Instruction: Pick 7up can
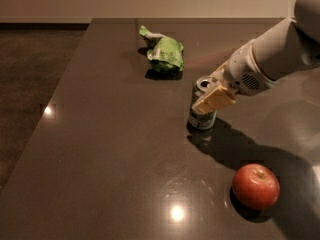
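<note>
The 7up can [201, 120] stands upright on the dark table [110, 134], right of centre, with its silver top showing. My gripper [206, 96] reaches in from the right and is open around the can. Its tan near finger [215, 99] lies across the can's front right side. The far finger is mostly hidden behind the can. The can rests on the table.
A bright green snack bag [165, 53] lies behind and left of the can. A red apple [255, 186] sits at the front right, near my arm's shadow. The table's left edge drops to a dark floor [30, 84].
</note>
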Available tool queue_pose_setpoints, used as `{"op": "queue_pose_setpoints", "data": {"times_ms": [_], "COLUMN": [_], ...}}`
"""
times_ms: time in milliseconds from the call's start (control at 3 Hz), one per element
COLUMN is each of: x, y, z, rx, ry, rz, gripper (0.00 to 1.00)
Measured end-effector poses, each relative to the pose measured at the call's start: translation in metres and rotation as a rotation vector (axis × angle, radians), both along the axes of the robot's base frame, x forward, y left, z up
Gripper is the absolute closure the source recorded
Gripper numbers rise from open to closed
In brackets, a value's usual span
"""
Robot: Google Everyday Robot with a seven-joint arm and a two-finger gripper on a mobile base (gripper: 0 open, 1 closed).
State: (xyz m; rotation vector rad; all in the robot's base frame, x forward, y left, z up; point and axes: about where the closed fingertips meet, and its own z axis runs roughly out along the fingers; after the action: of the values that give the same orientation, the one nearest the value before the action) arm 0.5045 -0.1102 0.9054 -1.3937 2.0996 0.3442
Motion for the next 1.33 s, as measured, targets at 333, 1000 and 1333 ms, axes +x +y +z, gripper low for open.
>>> {"op": "queue_pose_setpoints", "data": {"times_ms": [333,1000,1333], "x": [0.003,0.002,-0.006], "y": [0.000,-0.003,-0.006], "z": [0.001,0.036,0.083], "rx": [0.015,0.052,0.080], "ry": [-0.010,-0.033,-0.059], "rz": [-0.007,0.024,0.077], "gripper": [0.65,1.00,1.00]}}
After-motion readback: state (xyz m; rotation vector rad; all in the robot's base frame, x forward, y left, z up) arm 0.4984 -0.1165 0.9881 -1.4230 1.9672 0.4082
